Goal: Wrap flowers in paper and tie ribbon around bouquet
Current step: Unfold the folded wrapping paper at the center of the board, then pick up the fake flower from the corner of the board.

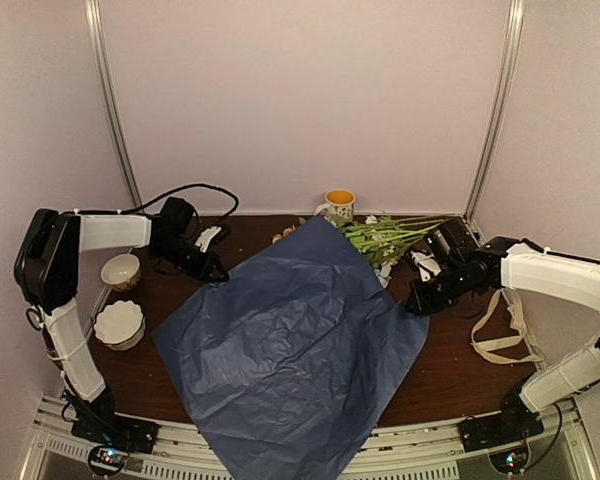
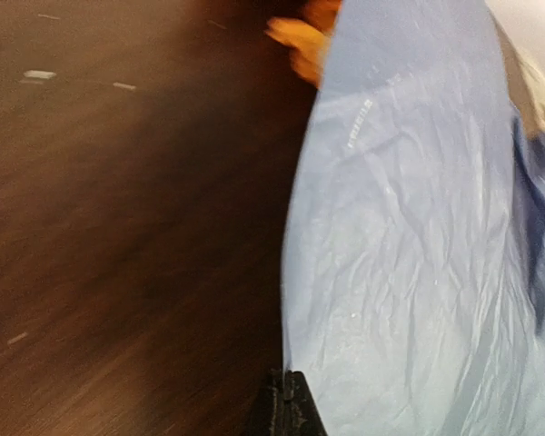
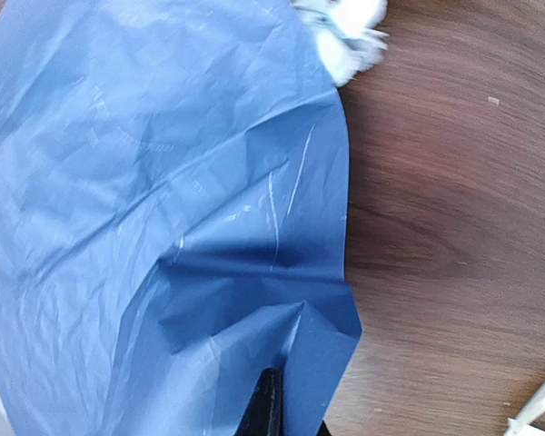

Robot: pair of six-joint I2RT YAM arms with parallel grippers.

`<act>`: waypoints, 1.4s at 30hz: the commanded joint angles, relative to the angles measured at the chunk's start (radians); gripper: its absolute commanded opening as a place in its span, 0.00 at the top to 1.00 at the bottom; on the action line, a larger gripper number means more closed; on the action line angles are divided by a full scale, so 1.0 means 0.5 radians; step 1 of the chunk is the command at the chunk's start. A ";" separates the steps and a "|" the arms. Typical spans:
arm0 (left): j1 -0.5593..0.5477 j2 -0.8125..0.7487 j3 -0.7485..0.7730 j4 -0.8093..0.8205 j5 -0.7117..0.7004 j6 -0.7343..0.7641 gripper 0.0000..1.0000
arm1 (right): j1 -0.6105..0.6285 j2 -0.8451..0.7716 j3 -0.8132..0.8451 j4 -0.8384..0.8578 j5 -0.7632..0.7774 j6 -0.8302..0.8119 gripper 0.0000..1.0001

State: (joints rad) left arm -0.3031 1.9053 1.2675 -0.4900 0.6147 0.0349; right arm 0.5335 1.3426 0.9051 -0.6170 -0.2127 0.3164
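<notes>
So the paper (image 1: 290,340) is held up over the middle of the table (image 1: 450,375), a big creased blue sheet turned like a diamond, with its near corner hanging over the front edge between the two arm bases. The flowers (image 1: 385,238) aren't wrapped yet. They're lying at the back right, with the heads partly under the paper's far corner and the green stems pointing off to the right. The ribbon (image 1: 502,340) sits loose in a loop on the wood at the far right, well apart from the paper. The left gripper (image 1: 218,272) is at the sheet's left edge. In its wrist cam, which is pretty blurry, the fingers are clamped together right on that edge, and the paper looks pinched and lifted a bit there. The right gripper (image 1: 417,303) is at the opposite right edge. Its own cam shows the fingers closed on the corner, with the paper puckering into folds right where they bite. Other stuff: a yellow mug (image 1: 338,204) at the back just past the paper's far tip, plus two small bowls (image 1: 120,270) on the left side, one behind the other. Both are near the left arm and off the paper.
</notes>
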 commanded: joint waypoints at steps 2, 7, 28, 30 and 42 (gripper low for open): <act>0.028 -0.415 -0.179 0.123 -0.789 -0.342 1.00 | 0.027 -0.084 0.126 0.085 -0.188 0.063 1.00; 0.026 -0.592 -0.231 0.003 -1.116 -0.319 1.00 | -0.042 0.008 0.239 -0.078 0.003 0.025 0.82; 0.028 -0.565 -0.298 0.013 -1.090 -0.326 1.00 | -0.294 1.185 1.648 -0.030 0.531 -2.021 0.40; 0.026 -0.558 -0.301 0.014 -1.086 -0.329 1.00 | -0.297 1.296 1.711 -0.069 0.524 -2.175 0.41; 0.027 -0.558 -0.272 -0.020 -1.059 -0.300 1.00 | -0.295 1.632 1.811 0.196 0.689 -2.649 0.62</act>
State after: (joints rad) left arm -0.2943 1.6199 1.1011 -0.5018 0.0689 -0.1257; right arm 0.3912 2.1353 1.7504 -0.5934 0.0895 -0.9413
